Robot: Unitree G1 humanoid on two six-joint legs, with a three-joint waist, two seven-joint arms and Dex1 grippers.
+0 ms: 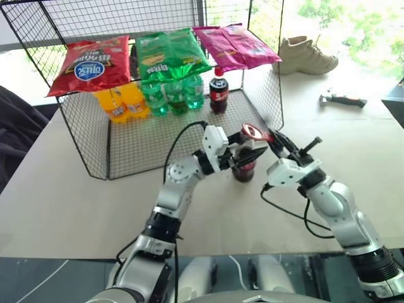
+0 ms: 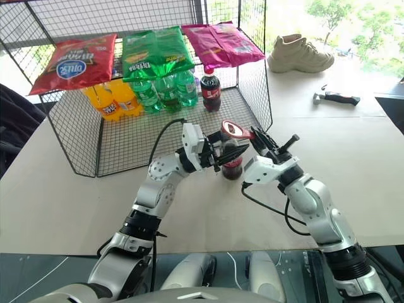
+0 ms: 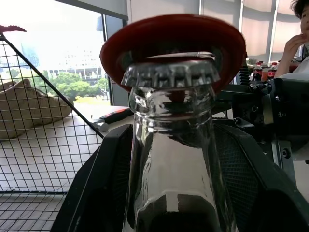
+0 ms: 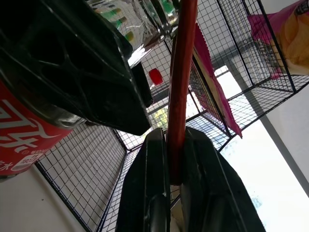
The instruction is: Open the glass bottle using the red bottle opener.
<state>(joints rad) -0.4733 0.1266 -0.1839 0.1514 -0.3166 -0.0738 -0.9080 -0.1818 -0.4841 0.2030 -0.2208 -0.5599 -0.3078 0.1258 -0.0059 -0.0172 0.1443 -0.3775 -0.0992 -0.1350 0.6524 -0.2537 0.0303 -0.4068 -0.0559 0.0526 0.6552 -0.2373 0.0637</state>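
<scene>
Behind glass bottle [image 1: 243, 169], wire rack [image 1: 189, 136], soda bottles [image 1: 167, 96], snack bags [image 1: 170, 53]

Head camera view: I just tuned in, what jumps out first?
Mid-table, both arms meet over the glass bottle: the left gripper clasps its neck while the right gripper holds the red bottle opener at its cap, which is on. Behind, a wire rack holds bright snack bags above soda bottles.
</scene>
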